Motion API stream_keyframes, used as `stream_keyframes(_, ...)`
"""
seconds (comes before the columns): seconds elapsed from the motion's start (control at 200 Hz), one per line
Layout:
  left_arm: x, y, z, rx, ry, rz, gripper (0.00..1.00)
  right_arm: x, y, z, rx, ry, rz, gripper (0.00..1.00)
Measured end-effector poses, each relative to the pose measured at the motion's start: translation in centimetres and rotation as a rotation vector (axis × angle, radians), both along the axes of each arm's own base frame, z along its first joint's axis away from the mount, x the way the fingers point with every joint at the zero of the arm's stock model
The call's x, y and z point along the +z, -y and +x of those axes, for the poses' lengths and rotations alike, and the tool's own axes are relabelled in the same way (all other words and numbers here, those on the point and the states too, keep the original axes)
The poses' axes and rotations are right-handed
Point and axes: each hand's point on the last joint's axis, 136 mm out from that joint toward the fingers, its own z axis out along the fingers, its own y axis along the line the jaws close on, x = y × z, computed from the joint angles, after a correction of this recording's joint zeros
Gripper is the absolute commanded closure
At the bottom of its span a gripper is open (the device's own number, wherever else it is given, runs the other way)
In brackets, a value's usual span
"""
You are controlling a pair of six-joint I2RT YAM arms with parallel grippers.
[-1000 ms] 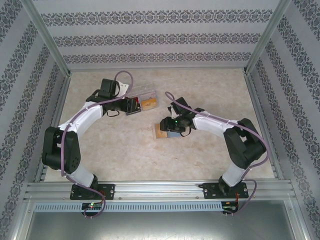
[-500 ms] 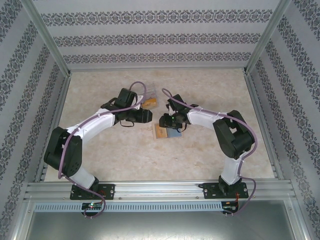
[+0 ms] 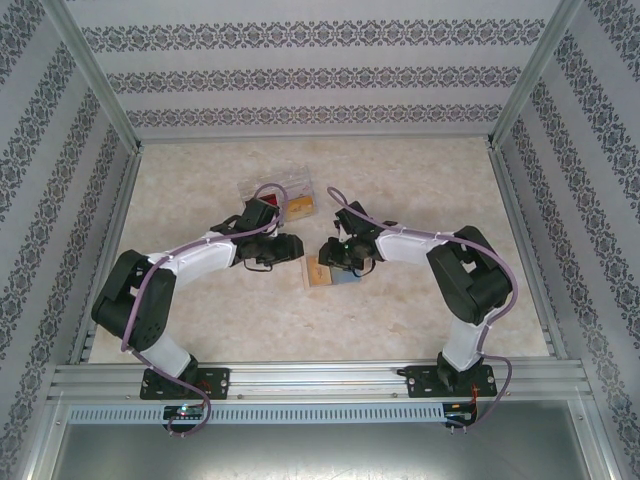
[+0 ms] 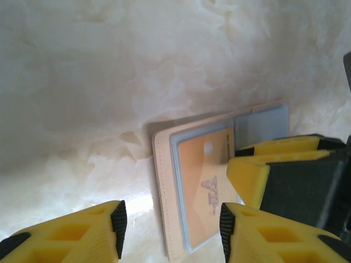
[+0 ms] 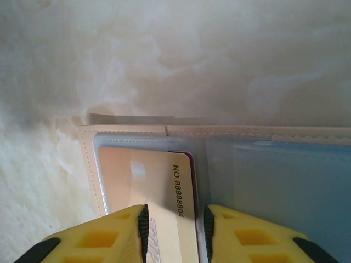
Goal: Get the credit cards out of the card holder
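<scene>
Top external view: on the marbled counter (image 3: 430,180), the left arm (image 3: 190,255) bends in from the near edge. It passes in front of a clear box (image 3: 285,188) that sits left of centre toward the far edge. The left claw (image 3: 297,248) hangs just left of the card holder (image 3: 322,275). The holder lies open and flat near the middle of the counter, its orange side to the left and its grey-blue panel to the right. The right claw (image 3: 328,250) sits over the holder's far edge, facing the left claw across a small gap.

Left wrist view: the left claw (image 4: 170,222) stands wide apart and grips nothing, with a corner of the card holder (image 4: 258,123) seen between its fingers. An orange-yellow card (image 4: 200,175) marked "VIP" lies in the clear sleeve of the cream-edged panel. The right claw (image 4: 237,161) has its yellow fingertips down at that card's right edge, where the two panels meet.

Right wrist view: the right claw (image 5: 174,222) is narrowly apart and clamped on nothing. Its fingers straddle the numbered edge of the orange-yellow card (image 5: 137,175), which lies flat in the card holder (image 5: 274,181). A dark red edge (image 5: 189,157) peeks out from beneath that card. Whether the fingertips touch the card cannot be told.
</scene>
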Motion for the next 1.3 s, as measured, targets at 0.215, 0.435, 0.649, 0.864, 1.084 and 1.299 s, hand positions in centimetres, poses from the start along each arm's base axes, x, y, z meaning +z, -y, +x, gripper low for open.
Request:
stream_keyframes(0.215,-0.8,2.1,-0.6,0.021,-0.054,-0.049,0.59,1.5,0.8,0.8,-0.017,0.033,0.021,0.66)
stream_keyframes(0.435,-2.6,3.9,-1.8,0.037,-0.124,-0.057,0.70,1.2,1.3,0.4,0.019,0.031,0.019,0.71)
stream_keyframes(0.649,-3.1,4.0,-1.6,0.064,-0.147,-0.057,0.78,1.4,0.9,-0.1,0.054,0.024,0.041,0.73)
stream_keyframes(0.864,-4.5,3.9,-1.7,0.073,-0.180,-0.039,0.84,1.4,0.8,-0.2,0.069,0.021,0.049,0.75)
stream_keyframes(1.084,-4.7,3.9,-1.7,0.074,-0.184,-0.036,0.89,0.7,0.8,-0.4,0.074,0.007,0.042,0.78)
stream_keyframes(1.299,-4.8,4.0,-1.5,0.075,-0.182,-0.034,0.92,0.2,0.9,-0.5,0.076,-0.003,0.034,0.79)
